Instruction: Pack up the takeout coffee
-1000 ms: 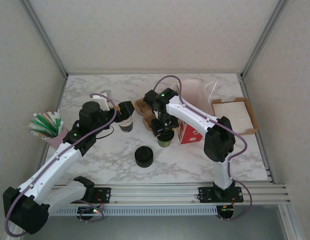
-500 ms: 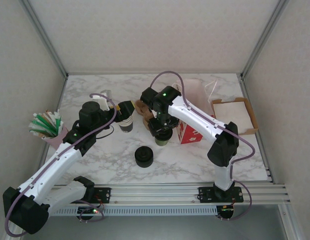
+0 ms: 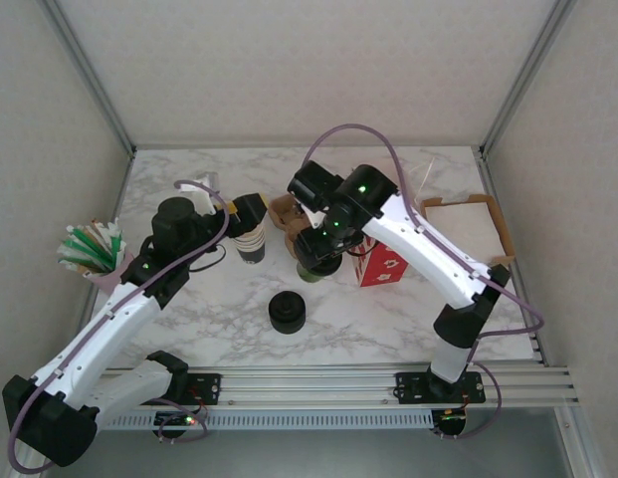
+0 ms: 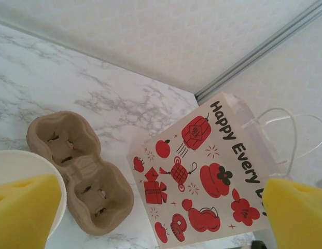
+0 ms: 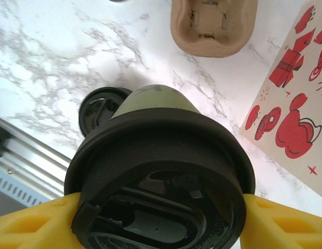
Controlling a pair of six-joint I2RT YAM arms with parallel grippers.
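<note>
Top view: right claw (image 3: 316,261) clamped on small olive-brown paper cup w/ black plastic lid (image 3: 310,272), over white marble table (image 3: 388,319), betw. brown pulp carrier (image 3: 285,213) and red-printed paper bag (image 3: 380,265). Left claw (image 3: 251,213) above stack of lidless cups (image 3: 252,249).
Left wrist: yellow fingers (image 4: 23,207) wide apart, nothing gripped; carrier, bag ahead.
Right wrist: fingers press lid rim both sides; squat black lid stack (image 5: 97,106) beyond.

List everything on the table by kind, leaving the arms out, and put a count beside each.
lidded coffee cup: 1
stack of lidless cups: 1
stack of black lids: 1
cardboard cup carrier: 1
printed paper bag: 1
holder of straws: 1
open cardboard box: 1
Total: 7
</note>
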